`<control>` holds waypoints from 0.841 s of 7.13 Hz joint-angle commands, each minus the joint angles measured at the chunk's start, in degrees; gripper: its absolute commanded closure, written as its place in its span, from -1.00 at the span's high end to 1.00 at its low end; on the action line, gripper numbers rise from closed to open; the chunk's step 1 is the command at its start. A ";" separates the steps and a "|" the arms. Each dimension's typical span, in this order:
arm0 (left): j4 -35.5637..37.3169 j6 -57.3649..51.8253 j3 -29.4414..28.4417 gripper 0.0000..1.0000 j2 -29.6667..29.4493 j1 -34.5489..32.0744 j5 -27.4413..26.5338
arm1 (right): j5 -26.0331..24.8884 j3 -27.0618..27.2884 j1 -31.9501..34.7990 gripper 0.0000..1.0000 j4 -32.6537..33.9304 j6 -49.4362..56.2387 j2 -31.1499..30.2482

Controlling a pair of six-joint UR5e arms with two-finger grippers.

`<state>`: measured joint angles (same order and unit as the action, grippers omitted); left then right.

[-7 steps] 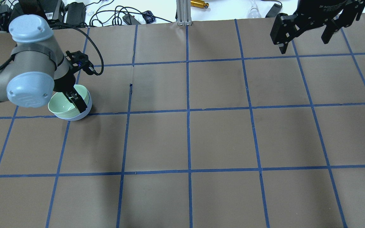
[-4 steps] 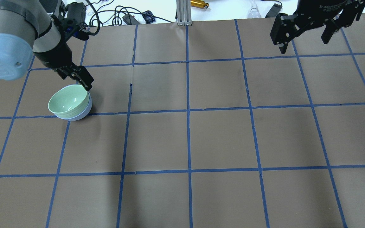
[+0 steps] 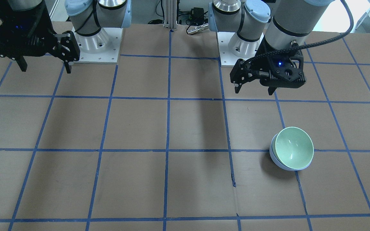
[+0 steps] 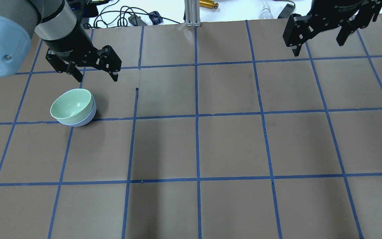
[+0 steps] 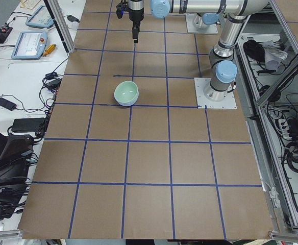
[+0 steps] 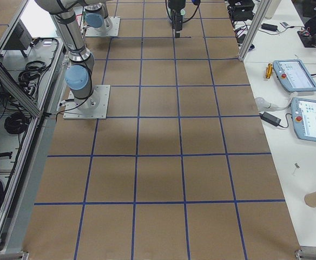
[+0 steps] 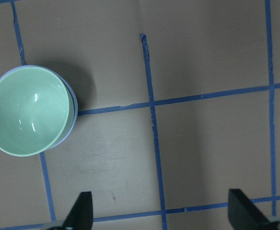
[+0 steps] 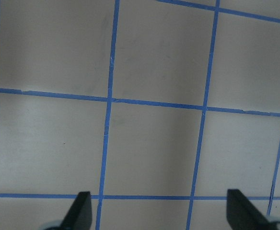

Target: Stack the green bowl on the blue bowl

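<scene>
The green bowl [image 4: 71, 105] sits nested inside the blue bowl [image 4: 85, 120] on the left part of the table. Only a sliver of the blue bowl's rim and side shows. The pair also shows in the front view, green bowl [image 3: 294, 152] in blue bowl [image 3: 273, 158], and in the left wrist view, green bowl [image 7: 27, 111]. My left gripper [image 4: 96, 75] is open and empty. It hangs high above the table, just off the bowls, touching neither. My right gripper [image 4: 317, 47] is open and empty at the far right.
Brown table paper with a blue tape grid [image 4: 196, 116]. A torn tape end [image 4: 137, 92] lies to the right of the bowls. Cables and gear [image 4: 128, 16] and an aluminium post [image 4: 191, 13] stand beyond the far edge. The arm bases [image 3: 95, 45] are on the robot's side.
My left gripper was open over the green bowl inside the blue bowl. It rose, turned and moved away from the bowls. The bowls and the right arm stayed still.
</scene>
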<state>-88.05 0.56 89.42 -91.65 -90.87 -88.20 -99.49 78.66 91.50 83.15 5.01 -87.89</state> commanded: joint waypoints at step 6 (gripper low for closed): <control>-2.57 1.46 0.49 1.00 1.56 0.96 -2.15 | 0.00 0.00 0.08 1.00 0.00 0.00 0.00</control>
<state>-90.44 2.04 89.90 -90.19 -90.02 -90.53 -99.49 78.66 91.55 83.15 5.01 -87.89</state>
